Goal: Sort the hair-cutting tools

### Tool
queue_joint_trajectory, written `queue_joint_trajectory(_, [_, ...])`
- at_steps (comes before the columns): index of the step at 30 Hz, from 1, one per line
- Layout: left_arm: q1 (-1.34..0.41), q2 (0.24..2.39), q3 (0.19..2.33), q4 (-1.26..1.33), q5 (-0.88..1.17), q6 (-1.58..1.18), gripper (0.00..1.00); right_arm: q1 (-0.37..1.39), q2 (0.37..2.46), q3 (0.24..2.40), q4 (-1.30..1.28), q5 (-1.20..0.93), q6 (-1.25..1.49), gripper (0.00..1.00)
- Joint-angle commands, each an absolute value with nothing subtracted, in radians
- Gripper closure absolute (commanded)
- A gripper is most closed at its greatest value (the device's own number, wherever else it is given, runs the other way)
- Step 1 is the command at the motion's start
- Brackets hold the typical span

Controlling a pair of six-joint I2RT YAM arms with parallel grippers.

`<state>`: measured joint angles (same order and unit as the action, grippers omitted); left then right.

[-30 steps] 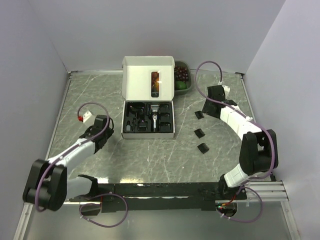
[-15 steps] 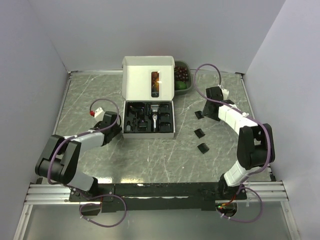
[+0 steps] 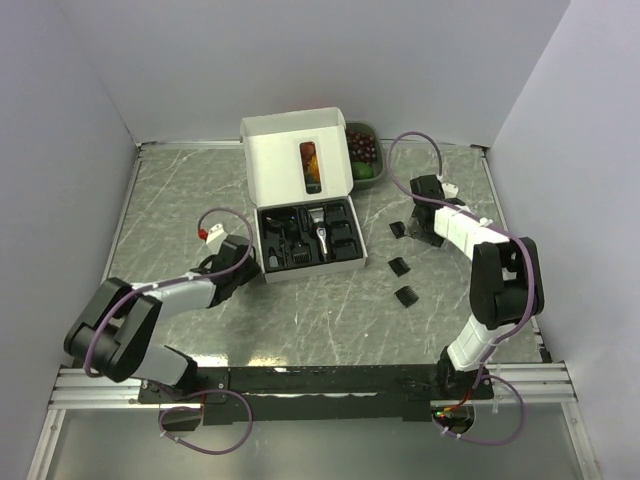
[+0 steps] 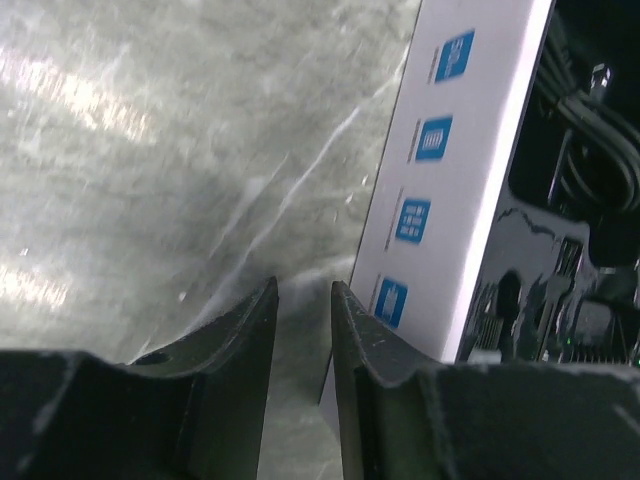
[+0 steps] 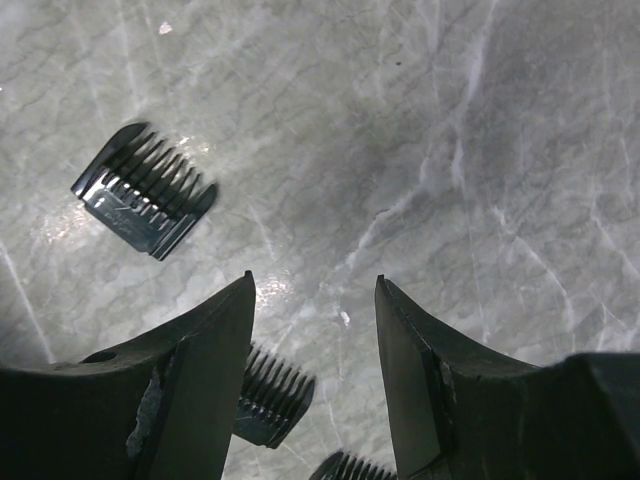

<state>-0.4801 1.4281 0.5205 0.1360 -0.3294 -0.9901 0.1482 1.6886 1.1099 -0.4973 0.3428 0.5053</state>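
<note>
The white box (image 3: 262, 245) lies open mid-table, its black insert (image 4: 575, 210) holding the slim black-and-silver clipper (image 3: 323, 237) and small black parts. My left gripper (image 3: 243, 268) sits at the box's near-left corner. In the left wrist view its jaws (image 4: 303, 285) stand narrowly open with only table between them, the right finger (image 4: 350, 320) close against the box's white side (image 4: 450, 190). Three black comb guards (image 3: 399, 230) (image 3: 399, 266) (image 3: 407, 296) lie in a row right of the box. My right gripper (image 3: 425, 228) hovers open beside the farthest guard; guards (image 5: 145, 203) (image 5: 272, 395) show left of its jaws (image 5: 313, 280).
The box lid (image 3: 300, 165) stands up behind the insert. A grey tray of fruit (image 3: 365, 160) sits at the back, right of the lid. White walls enclose the marbled table (image 3: 180, 200) on three sides. A third guard's tip (image 5: 350, 468) shows at the right wrist view's bottom edge.
My left arm has swung right up to the box's near-left corner. The box has shifted right and turned counter-clockwise. My right gripper has come down beside the farthest guard.
</note>
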Motion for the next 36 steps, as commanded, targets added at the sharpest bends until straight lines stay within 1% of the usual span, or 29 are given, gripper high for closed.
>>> queue_joint_trajectory(1, [-0.492,1.336,0.474,0.095,-0.316,-1.014,0.65,0.14,1.709,1.146,-0.537,0.38,0.54,0.41])
queue_joint_trajectory(4, [-0.494,1.24,0.45,0.066,-0.307,-1.023,0.64,0.138,1.721,1.155,-0.543,0.351,0.554,0.41])
queue_joint_trajectory(6, [-0.494,1.157,0.446,0.017,-0.311,-1.023,0.59,0.138,1.732,1.167,-0.549,0.333,0.558,0.41])
queue_joint_trajectory(10, [-0.495,1.042,0.449,-0.066,-0.31,-1.012,0.55,0.138,1.776,1.195,-0.577,0.31,0.586,0.41])
queue_joint_trajectory(12, [-0.495,0.988,0.44,-0.08,-0.299,-1.012,0.5,0.14,1.793,1.209,-0.586,0.285,0.6,0.41])
queue_joint_trajectory(16, [-0.497,0.931,0.423,-0.092,-0.287,-1.019,0.43,0.143,1.836,1.235,-0.594,0.258,0.63,0.42])
queue_joint_trajectory(18, [-0.497,0.913,0.42,-0.098,-0.285,-1.016,0.4,0.144,1.865,1.255,-0.618,0.27,0.655,0.42])
queue_joint_trajectory(19, [-0.497,0.907,0.419,-0.106,-0.282,-1.012,0.37,0.147,1.874,1.272,-0.624,0.278,0.661,0.41])
queue_joint_trajectory(22, [-0.497,0.89,0.408,-0.1,-0.273,-1.009,0.34,0.158,1.894,1.285,-0.637,0.285,0.684,0.41])
queue_joint_trajectory(36, [-0.499,0.882,0.402,-0.084,-0.261,-0.997,0.35,0.196,1.959,1.391,-0.727,0.319,0.805,0.39])
